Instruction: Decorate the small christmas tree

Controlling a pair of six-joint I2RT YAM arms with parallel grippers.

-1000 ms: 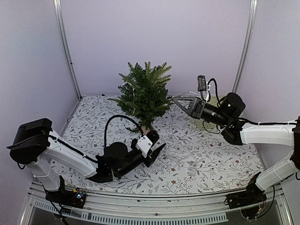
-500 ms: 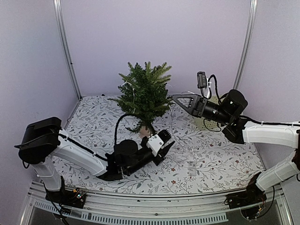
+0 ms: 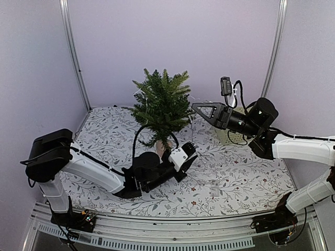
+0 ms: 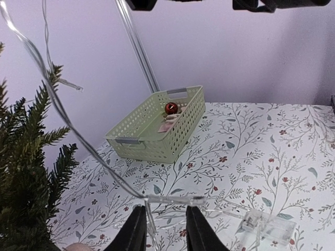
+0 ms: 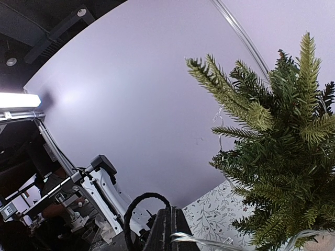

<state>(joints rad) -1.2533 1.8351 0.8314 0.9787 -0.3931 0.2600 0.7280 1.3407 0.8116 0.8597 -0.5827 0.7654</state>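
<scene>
The left claw [image 4: 166, 212] lies low over the table [image 3: 235, 172] with its fingers spread. A clear wire [image 4: 172, 199] crosses just ahead of them, and a clear box [image 4: 267, 226] lies near. Just behind, the small christmas tree [image 3: 162, 107] stands upright mid-table. The right claw [image 3: 194, 106], pressed together and pinching the clear wire, hangs beside the tree's upper branches. Farther back sits a green basket [image 4: 157, 133] holding a red ball [image 4: 170, 108].

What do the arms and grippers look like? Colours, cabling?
Both arms have white link shells and black joints. The left arm has a black cable loop at the wrist. The right arm has a small black camera box. The left gripper is black with a white block; the right gripper is black and triangular.
</scene>
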